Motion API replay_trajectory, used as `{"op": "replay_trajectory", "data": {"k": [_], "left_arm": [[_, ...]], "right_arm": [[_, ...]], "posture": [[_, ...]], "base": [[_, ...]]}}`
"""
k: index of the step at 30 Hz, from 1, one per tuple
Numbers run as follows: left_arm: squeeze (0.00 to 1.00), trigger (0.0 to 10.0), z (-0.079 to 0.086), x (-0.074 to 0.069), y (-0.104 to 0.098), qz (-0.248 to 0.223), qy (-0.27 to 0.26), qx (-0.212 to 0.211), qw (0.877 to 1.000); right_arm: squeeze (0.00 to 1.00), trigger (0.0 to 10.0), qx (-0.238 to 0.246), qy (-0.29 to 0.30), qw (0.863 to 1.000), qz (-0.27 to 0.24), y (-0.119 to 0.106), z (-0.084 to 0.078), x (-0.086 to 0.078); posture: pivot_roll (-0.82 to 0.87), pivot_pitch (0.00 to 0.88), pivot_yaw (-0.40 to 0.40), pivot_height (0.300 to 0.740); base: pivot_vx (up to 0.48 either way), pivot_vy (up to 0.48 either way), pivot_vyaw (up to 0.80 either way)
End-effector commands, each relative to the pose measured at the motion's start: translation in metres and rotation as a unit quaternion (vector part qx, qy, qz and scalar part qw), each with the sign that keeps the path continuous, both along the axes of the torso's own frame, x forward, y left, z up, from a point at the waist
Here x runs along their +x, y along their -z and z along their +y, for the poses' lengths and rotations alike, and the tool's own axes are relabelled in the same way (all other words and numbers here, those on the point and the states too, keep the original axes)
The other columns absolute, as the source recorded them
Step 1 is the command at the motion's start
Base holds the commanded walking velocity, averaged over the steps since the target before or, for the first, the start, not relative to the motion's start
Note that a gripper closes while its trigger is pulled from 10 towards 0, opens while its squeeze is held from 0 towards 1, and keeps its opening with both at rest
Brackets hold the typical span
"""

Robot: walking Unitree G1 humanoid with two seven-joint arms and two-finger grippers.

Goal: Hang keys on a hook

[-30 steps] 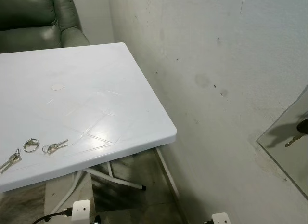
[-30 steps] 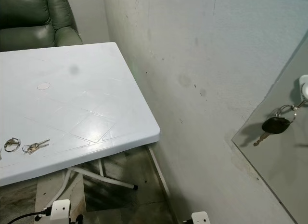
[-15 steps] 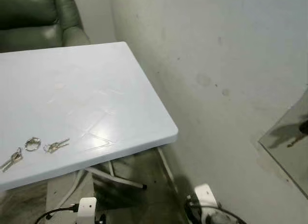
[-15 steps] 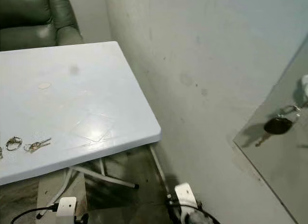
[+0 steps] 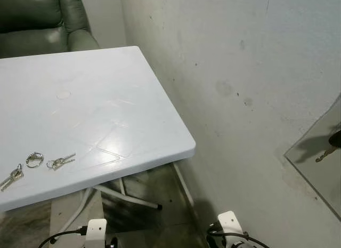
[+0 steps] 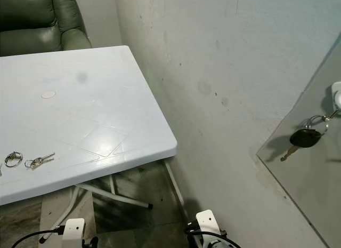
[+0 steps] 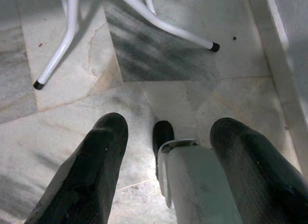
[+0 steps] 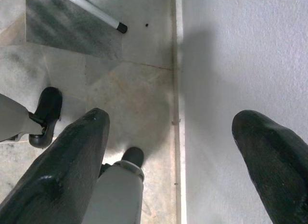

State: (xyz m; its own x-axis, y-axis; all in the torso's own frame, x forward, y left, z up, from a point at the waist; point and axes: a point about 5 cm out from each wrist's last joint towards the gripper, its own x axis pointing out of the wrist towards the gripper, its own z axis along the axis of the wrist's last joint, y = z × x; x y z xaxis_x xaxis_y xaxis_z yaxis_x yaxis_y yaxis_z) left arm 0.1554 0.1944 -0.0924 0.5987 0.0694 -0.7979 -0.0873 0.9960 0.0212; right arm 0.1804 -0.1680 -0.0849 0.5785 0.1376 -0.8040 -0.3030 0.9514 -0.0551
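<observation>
A small key bunch (image 5: 59,162) lies on the white table (image 5: 133,98) near its front edge, beside a loose ring (image 5: 34,160) and a second bunch (image 5: 11,177) further left. On the wall panel at the right, a black-headed key (image 6: 305,137) hangs from a white hook (image 6: 335,96). Both arms hang low below the table. My left gripper (image 7: 172,125) is open over the marble floor with nothing between its fingers. My right gripper (image 8: 173,119) is open too, above the floor by the wall's base.
A grey glass panel (image 6: 314,173) leans on the rough white wall (image 5: 240,72) at the right. White table legs (image 7: 62,41) stand on the tiled floor. A green leather armchair (image 5: 37,18) sits behind the table. A narrow gap separates the table edge from the wall.
The right arm's white wrist part has come further into view at the bottom. The view wobbled slightly. The keys on the table and the hanging key stayed put.
</observation>
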Motion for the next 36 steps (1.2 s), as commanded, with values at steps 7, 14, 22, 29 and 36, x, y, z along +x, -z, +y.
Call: {"op": "replay_trajectory", "data": {"k": [7, 14, 22, 29, 36], "left_arm": [[0.0, 10.0, -0.0001, -0.0001, 0.0, -0.001, -0.005, -0.006, 1.0], [0.0, 10.0, 0.0002, -0.0012, 0.0004, 0.001, -0.003, -0.004, 1.0], [0.0, 10.0, -0.0006, -0.0015, 0.0007, 0.001, -0.004, -0.007, 1.0], [0.0, 10.0, -0.0014, -0.0015, 0.0008, 0.001, -0.005, -0.009, 1.0], [0.0, 10.0, -0.001, -0.0016, 0.0009, 0.003, -0.006, -0.01, 1.0]], "right_arm": [[0.0, 10.0, 0.001, -0.001, 1.0, -0.006, -0.0021, -0.0019, 0.0036], [0.0, 10.0, -0.01, -0.022, 1.0, -0.006, -0.0019, -0.0009, 0.0033], [0.0, 10.0, -0.03, -0.049, 0.998, -0.009, -0.002, -0.0006, 0.0036], [0.0, 10.0, -0.025, -0.048, 0.998, -0.006, -0.0016, -0.0008, 0.0026], [0.0, 10.0, -0.028, -0.051, 0.998, -0.005, -0.0016, -0.0028, 0.0023]], "posture": [[-0.05, 0.0, -0.025, 0.728], [-0.05, 0.0, -0.026, 0.728], [-0.05, 0.0, -0.031, 0.728], [-0.05, 0.0, -0.032, 0.728], [-0.05, 0.0, -0.035, 0.728]], "base": [[0.0, 0.0, 0.0], [0.0, 0.0, 0.0], [0.0, 0.0, 0.3], [0.0, 0.0, 0.8], [0.0, 0.0, 0.8]]}}
